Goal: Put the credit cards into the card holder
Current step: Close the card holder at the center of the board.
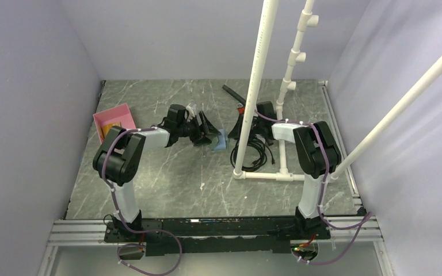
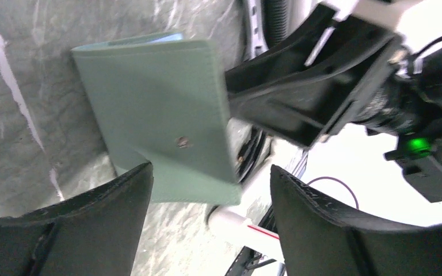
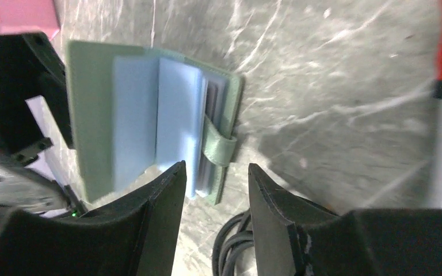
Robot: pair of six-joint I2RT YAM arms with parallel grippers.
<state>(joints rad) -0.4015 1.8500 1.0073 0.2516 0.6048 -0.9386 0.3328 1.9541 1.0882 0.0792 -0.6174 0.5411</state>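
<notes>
Card holder (image 3: pixel 132 109): muted green, opened to pale blue leaves, closure tab hanging; mid-table (image 1: pixel 178 178), between both grippers
Left gripper (image 2: pixel 210 175): fingers spread wide, pinching nothing; holder's lower corner shows in the gap
Right gripper (image 3: pixel 216 169): fingers parted, table and black cable (image 1: pixel 259 152) visible between them
Around: white pipe frame (image 1: pixel 257 86) just right; pink tray (image 1: pixel 118 114) well left
Unclear: orange-tan patch in the tray, perhaps a credit card (image 1: pixel 111 125); views blurred

Grey marbled tabletop (image 1: pixel 207 184) w/ lavender walls (image 1: pixel 29 115), white PVC pipe frame (image 1: pixel 254 86).
</notes>
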